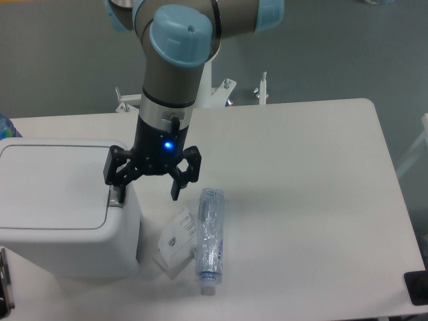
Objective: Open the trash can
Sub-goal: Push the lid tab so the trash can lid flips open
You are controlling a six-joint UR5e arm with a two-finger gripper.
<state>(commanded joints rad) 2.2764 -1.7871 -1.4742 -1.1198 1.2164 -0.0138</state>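
Here's the trash can [57, 207], sitting at the near left edge of the white surface [301, 180], big and boxy, its flat lid down and flush. Lid's shut, so the job isn't done.

The pincer [148, 186] hangs right at the can's right-hand edge, jaws spread wide, gripping nothing. One finger [115, 175] is down over the grey push-button tab [118, 195] on the lid's right rim; the other finger hangs off the side, out over the surface. Whether that finger is actually touching the tab or just above it, I can't tell from here.

My read: this is the press step, lined up and not yet paying off. What the next move calls for, I'd say, is a straight push down on that tab with the one finger, firm enough to trip the latch so the lid can swing up. The arm's wrist sits to the right of the lid, so it shouldn't block the lid.

Around it: a clear plastic bottle [210, 241] lies on its side just to the right of the can, cap toward the front. A small white card or packet [175, 242] lies between bottle and can, touching the bottle. Neither sits under the pressing finger, so they shouldn't interfere.
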